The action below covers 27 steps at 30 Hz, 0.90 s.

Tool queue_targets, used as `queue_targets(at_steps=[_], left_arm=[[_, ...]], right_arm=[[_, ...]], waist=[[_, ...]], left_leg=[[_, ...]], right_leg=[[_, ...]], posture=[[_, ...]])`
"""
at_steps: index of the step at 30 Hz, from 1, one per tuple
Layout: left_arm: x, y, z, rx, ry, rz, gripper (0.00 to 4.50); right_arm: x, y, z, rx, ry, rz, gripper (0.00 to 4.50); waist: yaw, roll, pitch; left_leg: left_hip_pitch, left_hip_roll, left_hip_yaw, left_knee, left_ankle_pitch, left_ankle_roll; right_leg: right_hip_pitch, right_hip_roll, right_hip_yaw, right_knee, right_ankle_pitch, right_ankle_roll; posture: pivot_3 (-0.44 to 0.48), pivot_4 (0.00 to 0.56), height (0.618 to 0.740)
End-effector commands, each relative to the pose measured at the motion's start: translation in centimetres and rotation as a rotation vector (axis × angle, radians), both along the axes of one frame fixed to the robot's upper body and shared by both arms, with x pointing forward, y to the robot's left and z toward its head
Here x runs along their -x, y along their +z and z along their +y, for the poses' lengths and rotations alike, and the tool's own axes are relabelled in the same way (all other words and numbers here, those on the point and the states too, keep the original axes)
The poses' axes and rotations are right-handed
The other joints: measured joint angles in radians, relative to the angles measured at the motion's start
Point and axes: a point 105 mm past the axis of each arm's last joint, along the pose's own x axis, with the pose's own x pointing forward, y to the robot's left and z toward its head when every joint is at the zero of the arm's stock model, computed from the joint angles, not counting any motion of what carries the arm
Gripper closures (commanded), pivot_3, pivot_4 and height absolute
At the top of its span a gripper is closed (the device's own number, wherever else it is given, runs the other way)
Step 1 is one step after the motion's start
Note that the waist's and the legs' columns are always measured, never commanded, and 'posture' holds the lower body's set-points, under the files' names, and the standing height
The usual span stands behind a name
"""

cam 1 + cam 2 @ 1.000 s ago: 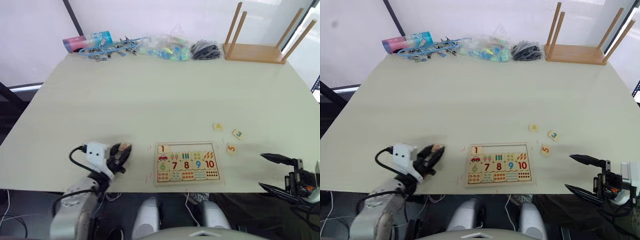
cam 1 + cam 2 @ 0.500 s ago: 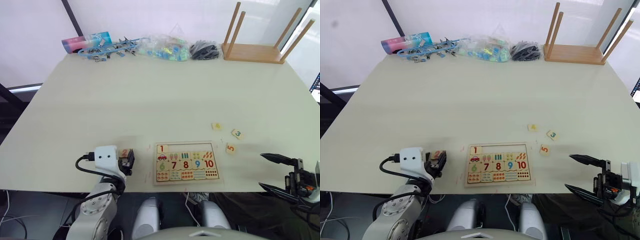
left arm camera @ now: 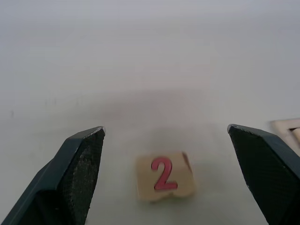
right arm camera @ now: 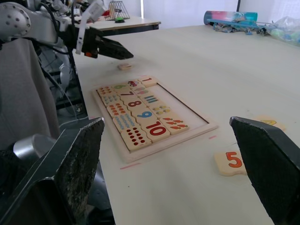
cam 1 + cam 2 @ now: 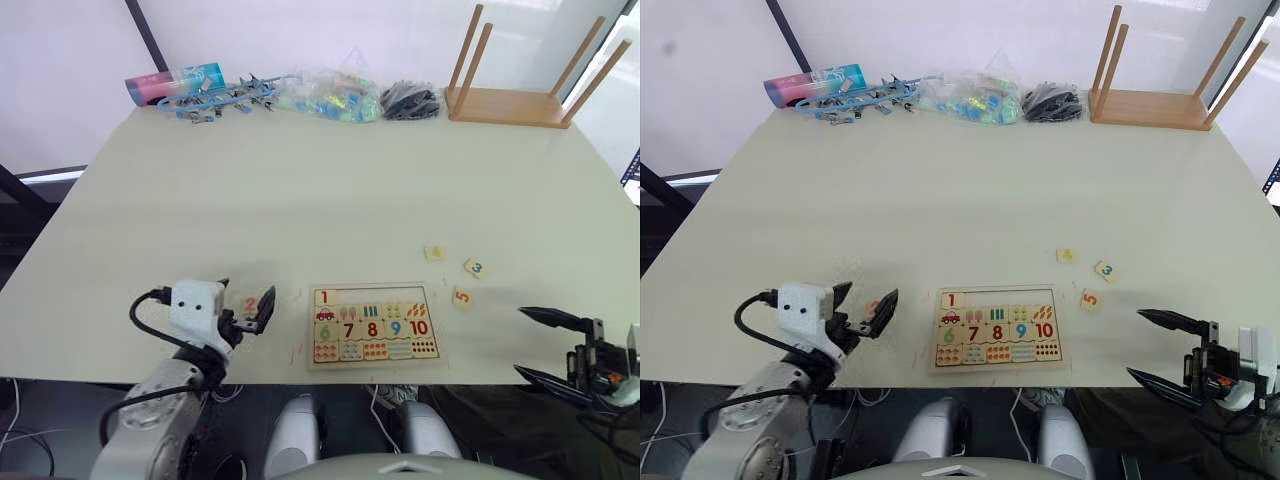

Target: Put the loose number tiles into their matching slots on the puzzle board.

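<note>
The puzzle board (image 5: 378, 364) lies near the table's front edge. A tile with a 1 (image 5: 325, 297) sits in its top row, and the other slots (image 5: 385, 296) of that row are bare. My left gripper (image 5: 246, 300) is open just left of the board. The 2 tile (image 3: 165, 176) lies flat on the table between its fingers (image 3: 79, 173), touching neither. Right of the board lie the 5 tile (image 5: 461, 296), the 3 tile (image 5: 475, 267) and a yellow-printed tile (image 5: 436, 253). My right gripper (image 5: 522, 342) hangs open and empty off the table's front right.
An upturned wooden stool (image 5: 510, 100) stands at the back right. Along the back edge lie a bag of coloured pieces (image 5: 330, 100), a black bundle (image 5: 410, 100), blue clips (image 5: 215, 100) and a colourful tube (image 5: 175, 82).
My left gripper has opened and let go of the 2 tile, which now lies on the table left of the board. The right gripper has not moved.
</note>
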Motion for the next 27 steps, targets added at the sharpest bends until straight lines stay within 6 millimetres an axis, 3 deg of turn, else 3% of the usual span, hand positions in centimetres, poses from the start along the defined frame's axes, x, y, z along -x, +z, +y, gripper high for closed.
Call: queue_targets(at_steps=[1,5,15,19,27], left_arm=[[0.2,1.2,0.2,-0.011,-0.162,-0.054,0.04],[-0.4,0.7,2.5,-0.144,-0.343,-0.028,0.04],[-0.4,0.8,5.4,-0.213,-0.830,-0.011,0.04],[-1.9,1.5,6.9,-0.298,-1.028,0.037,0.04],[-4.0,1.1,7.3,-0.443,-1.163,0.099,0.04]], right_arm=[[0.1,0.3,0.0,0.008,-0.007,-0.026,0.00],[0.5,0.3,0.0,0.008,0.001,-0.024,0.00],[0.8,0.1,-0.3,0.048,0.039,-0.025,0.00],[0.7,-0.1,-0.1,0.067,0.061,-0.029,0.00],[0.3,0.1,0.0,0.062,0.071,-0.052,0.00]], waist=[[-0.001,0.000,0.000],[0.000,0.001,0.001],[0.001,0.002,0.001],[0.002,0.002,0.001],[-0.002,0.001,0.001]], left_leg=[[0.000,0.000,0.000,0.000,0.000,0.000],[0.000,0.001,0.000,0.000,0.000,0.000],[0.000,0.004,0.002,0.000,0.000,0.000],[-0.001,0.004,0.005,0.000,0.001,-0.002],[-0.001,0.005,0.008,0.001,0.001,-0.001]], right_leg=[[0.000,0.000,0.000,0.000,0.000,0.000],[0.000,0.001,-0.002,0.000,0.000,0.000],[-0.001,0.002,-0.001,0.000,0.001,-0.001],[-0.001,0.003,-0.004,0.000,0.001,-0.002],[-0.001,0.004,-0.001,0.000,0.001,-0.002]], posture=[[0.000,0.150,0.738],[0.000,0.150,0.738],[0.000,0.150,0.738],[0.000,0.150,0.738],[0.000,0.150,0.738]])
